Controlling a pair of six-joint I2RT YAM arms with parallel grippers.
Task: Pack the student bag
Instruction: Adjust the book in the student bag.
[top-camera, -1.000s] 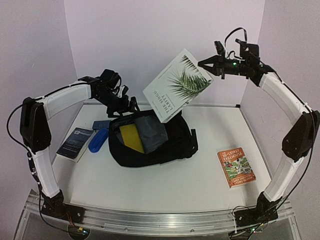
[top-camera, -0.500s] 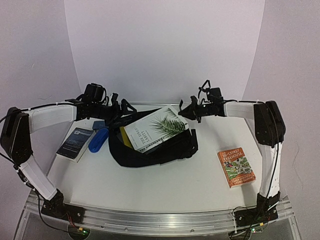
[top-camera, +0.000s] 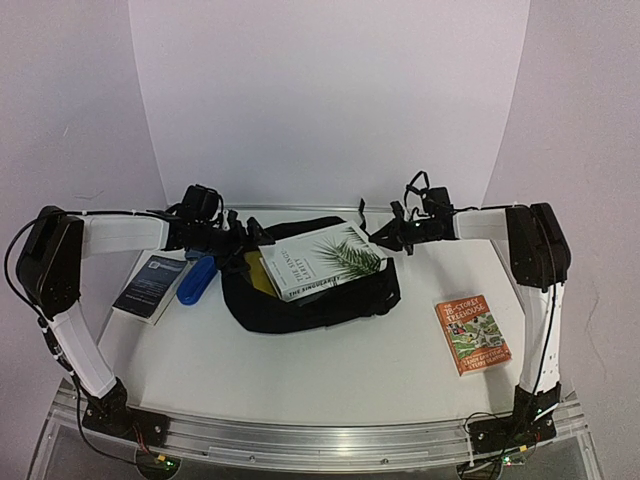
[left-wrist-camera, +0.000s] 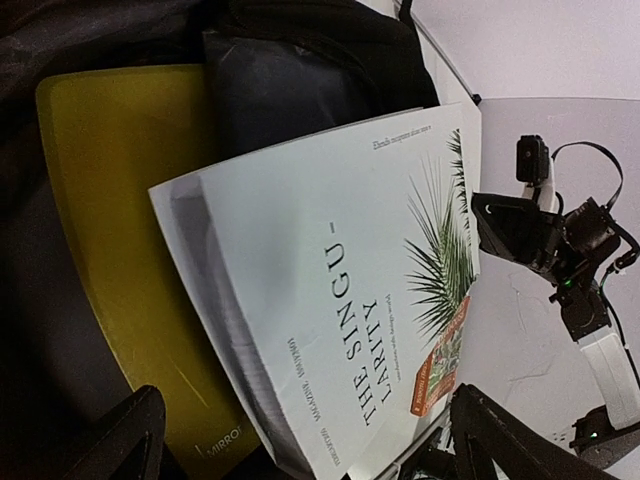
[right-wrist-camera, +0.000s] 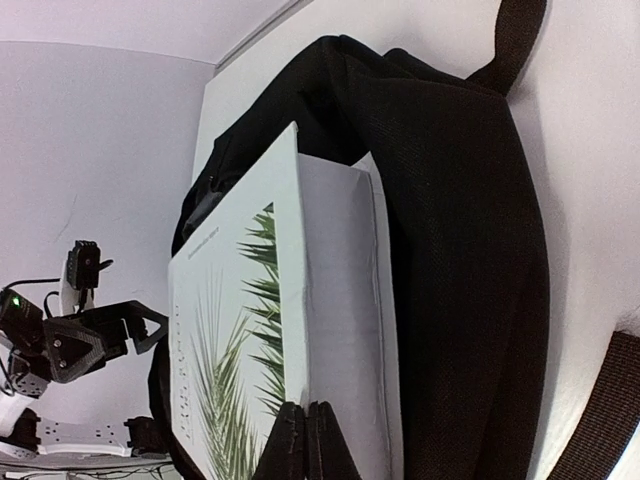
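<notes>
The student bag (top-camera: 330, 305), a black backpack, lies open in the middle of the table. A white book with a palm leaf (top-camera: 322, 261) lies slanted in its opening, over a yellow book (left-wrist-camera: 110, 230). My right gripper (top-camera: 388, 238) is at the white book's right corner. In the right wrist view its fingertips (right-wrist-camera: 305, 440) are pressed together where the white book's (right-wrist-camera: 270, 330) cover edge runs into them. My left gripper (top-camera: 237, 246) hovers at the bag's left rim, jaws wide. Its fingers (left-wrist-camera: 125, 445) stand either side of the white book's (left-wrist-camera: 340, 290) near end without touching it.
An orange paperback (top-camera: 472, 333) lies flat at the right of the table. A blue case (top-camera: 197, 279) and a dark booklet (top-camera: 152, 286) lie left of the bag. A bag strap (right-wrist-camera: 515, 40) trails toward the back wall.
My right gripper has brought the white book down from mid-air into the bag's opening. The left arm has dropped lower beside the bag's left rim.
</notes>
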